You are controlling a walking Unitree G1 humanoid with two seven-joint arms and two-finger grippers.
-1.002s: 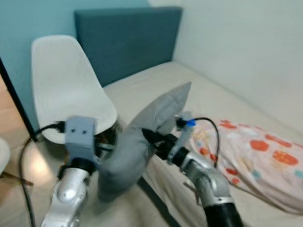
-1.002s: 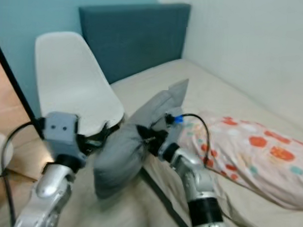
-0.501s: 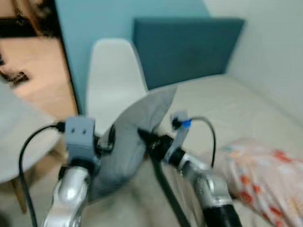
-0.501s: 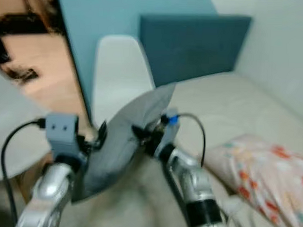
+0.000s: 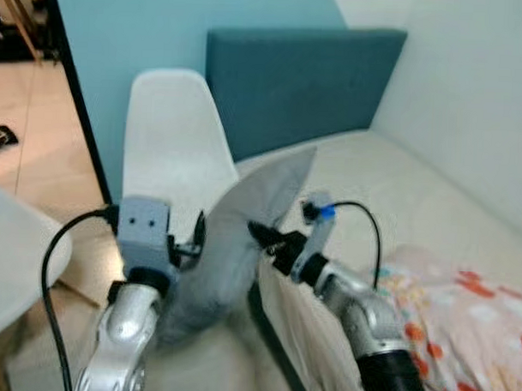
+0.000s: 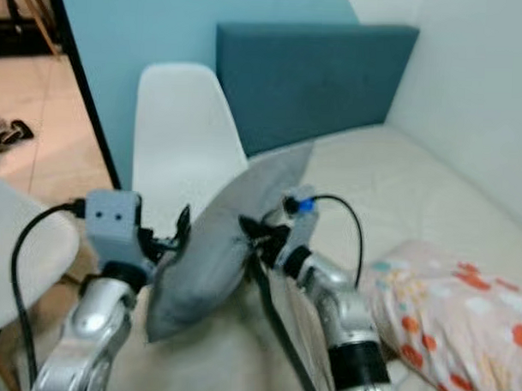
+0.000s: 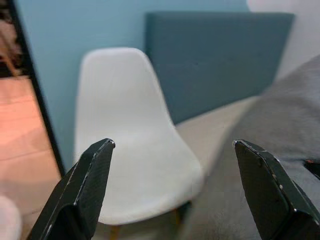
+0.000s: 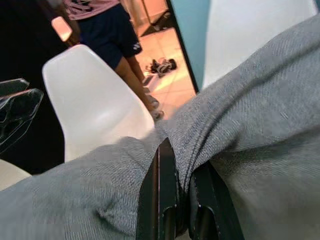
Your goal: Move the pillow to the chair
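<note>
A bedroom corner: a blue wall, a dark teal headboard [image 5: 303,85] and a beige bed [image 5: 398,192] running along a white wall, with a patterned blanket [image 5: 479,323] lying on the bed behind the right arm. A tiled floor [image 5: 23,136] shows through the doorway to the left.

The grey pillow [image 5: 234,242] hangs in the air between the two arms, off the bed and not yet on the seat. The right end effector [image 5: 264,238] pinches a fold of the fabric; in the right wrist view its black fingers [image 8: 162,195] are pressed together on the cloth. The left end effector [image 7: 175,190] sits against the pillow's other side with its fingers spread wide, the pillow at one fingertip and nothing clamped between them.

The white chair [image 5: 172,154] stands just ahead of both end effectors, its seat beyond and below the pillow's lower edge. A second white chair [image 8: 95,100] stands off to the left, and a person's legs [image 8: 130,65] show beyond it in the right wrist view.

The carry is in hand, I judge, with the placing close. The next move calls for bringing the pillow forward over the seat, lowering it until the seat bears it, then releasing the pinch.
</note>
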